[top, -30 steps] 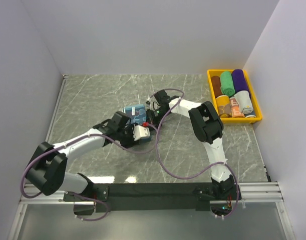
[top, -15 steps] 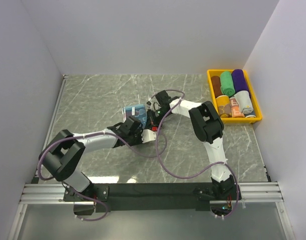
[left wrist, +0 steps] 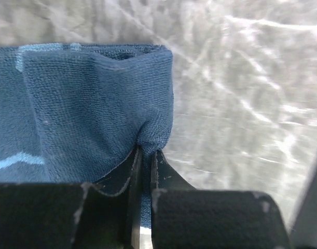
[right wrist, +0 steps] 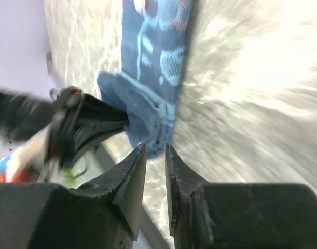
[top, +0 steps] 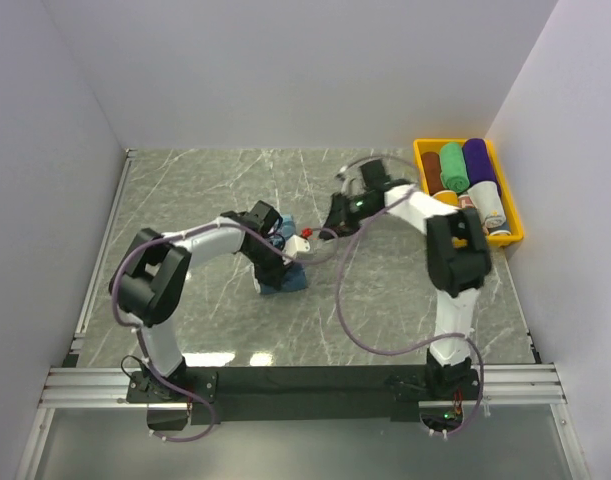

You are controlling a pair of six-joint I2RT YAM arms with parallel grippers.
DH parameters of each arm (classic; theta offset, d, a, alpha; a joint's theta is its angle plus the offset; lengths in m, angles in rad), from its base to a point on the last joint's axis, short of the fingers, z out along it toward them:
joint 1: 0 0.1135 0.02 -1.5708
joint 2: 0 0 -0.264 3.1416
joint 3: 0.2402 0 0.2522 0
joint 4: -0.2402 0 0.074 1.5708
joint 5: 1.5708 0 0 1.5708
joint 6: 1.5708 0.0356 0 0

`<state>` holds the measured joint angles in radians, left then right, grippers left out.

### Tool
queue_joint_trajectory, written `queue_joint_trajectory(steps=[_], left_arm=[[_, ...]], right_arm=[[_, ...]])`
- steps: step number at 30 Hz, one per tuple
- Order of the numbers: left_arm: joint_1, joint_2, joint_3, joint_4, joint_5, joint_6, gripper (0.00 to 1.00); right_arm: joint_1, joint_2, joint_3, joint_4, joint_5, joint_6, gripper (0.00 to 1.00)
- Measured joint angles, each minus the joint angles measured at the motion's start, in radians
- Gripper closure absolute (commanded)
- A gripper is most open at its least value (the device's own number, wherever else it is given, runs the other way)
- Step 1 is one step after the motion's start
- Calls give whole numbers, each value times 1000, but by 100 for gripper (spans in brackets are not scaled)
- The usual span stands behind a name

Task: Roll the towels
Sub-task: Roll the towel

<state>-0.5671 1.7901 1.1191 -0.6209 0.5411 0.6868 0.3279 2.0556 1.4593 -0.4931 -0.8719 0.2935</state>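
A blue towel with light blue print (top: pixel 286 279) lies partly folded on the marble table. My left gripper (top: pixel 275 264) is over it. In the left wrist view the left gripper (left wrist: pixel 147 151) is shut on a folded edge of the blue towel (left wrist: pixel 91 104), with cloth pinched between the jaws. My right gripper (top: pixel 332 228) hangs up and to the right of the towel, apart from it. Seen from the right wrist, the right gripper (right wrist: pixel 155 148) stands a little open and empty, with the towel (right wrist: pixel 153 67) beyond its tips.
A yellow bin (top: pixel 422 172) at the back right holds rolled towels: green (top: pixel 452 166), purple (top: pixel 476 160), brown (top: pixel 431 168), orange (top: pixel 445 207) and grey (top: pixel 486 203). White walls close in the left, back and right sides.
The left gripper closed on the blue towel. The right gripper let go, opened slightly and pulled back to the right.
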Motion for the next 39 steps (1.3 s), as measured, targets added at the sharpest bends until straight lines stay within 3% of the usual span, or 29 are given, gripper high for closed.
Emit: queue_joint_trajectory(steps=[6, 9, 13, 17, 21, 28, 39], left_arm=[[86, 165, 169, -240, 182, 14, 99], [127, 262, 250, -350, 268, 28, 99], [164, 357, 320, -467, 345, 35, 99], [176, 433, 366, -567, 389, 35, 99], [183, 484, 393, -642, 418, 34, 99], [188, 548, 419, -740, 438, 35, 98], [204, 558, 377, -776, 440, 38, 96]], right_arm=[[-187, -389, -209, 26, 81, -115, 71], [-212, -614, -335, 35, 121, -174, 68], [-155, -861, -429, 43, 185, -295, 58], [50, -958, -432, 44, 280, -470, 44], [264, -887, -415, 6, 376, -644, 43], [564, -614, -411, 30, 569, -857, 48], [748, -344, -377, 202, 651, -973, 48]])
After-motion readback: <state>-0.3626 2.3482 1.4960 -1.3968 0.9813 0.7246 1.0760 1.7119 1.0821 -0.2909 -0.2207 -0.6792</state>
